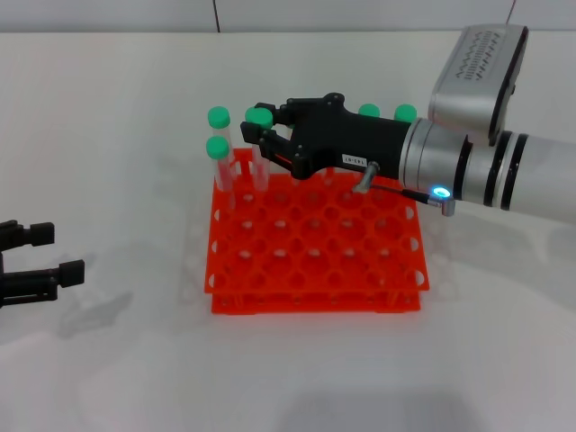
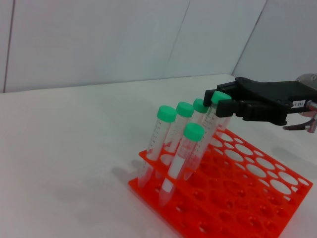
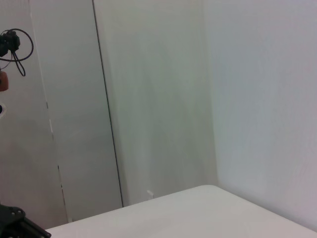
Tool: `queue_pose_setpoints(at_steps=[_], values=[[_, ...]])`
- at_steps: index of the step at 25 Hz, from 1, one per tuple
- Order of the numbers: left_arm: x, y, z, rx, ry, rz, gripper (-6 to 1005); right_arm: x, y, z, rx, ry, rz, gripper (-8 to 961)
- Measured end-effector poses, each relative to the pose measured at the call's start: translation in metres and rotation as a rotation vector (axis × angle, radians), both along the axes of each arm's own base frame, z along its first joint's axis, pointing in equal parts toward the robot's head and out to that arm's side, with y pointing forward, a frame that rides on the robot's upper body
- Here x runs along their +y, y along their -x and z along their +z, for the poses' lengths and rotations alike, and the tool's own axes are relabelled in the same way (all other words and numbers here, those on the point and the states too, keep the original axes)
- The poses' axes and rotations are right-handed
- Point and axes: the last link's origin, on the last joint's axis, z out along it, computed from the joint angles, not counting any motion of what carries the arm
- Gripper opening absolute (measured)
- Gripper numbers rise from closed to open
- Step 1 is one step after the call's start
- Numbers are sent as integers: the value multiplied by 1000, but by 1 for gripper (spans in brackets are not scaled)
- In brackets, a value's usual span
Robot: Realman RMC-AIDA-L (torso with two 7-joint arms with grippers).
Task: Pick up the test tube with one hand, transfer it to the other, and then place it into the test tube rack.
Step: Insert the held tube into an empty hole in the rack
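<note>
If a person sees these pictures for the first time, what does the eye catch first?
The bright orange-red test tube rack at the table's centre stands out first. Next is the right end effector, reaching over the rack's far side, closed on a green-capped test tube. The left end effector waits open at the table's left edge.

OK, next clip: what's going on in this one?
The right gripper, reaching in over the back of the orange test tube rack, has its fingers closed around the green cap of a test tube that is held up above the rack. Several other green-capped tubes stand in the rack nearby. The left gripper is off to the side, low over the table, holding nothing.
</note>
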Motion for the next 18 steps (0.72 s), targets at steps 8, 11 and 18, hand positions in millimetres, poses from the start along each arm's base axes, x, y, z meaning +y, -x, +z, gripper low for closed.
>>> queue_pose_setpoints(at_steps=[8, 11, 18], values=[[0, 0, 0, 1, 0, -1, 888, 1, 1, -1, 1, 14, -13, 265], [0, 0, 0, 1, 0, -1, 888, 1, 1, -1, 0, 13, -13, 265], [0, 0, 0, 1, 0, -1, 888, 3, 1, -1, -9, 3, -21, 266]])
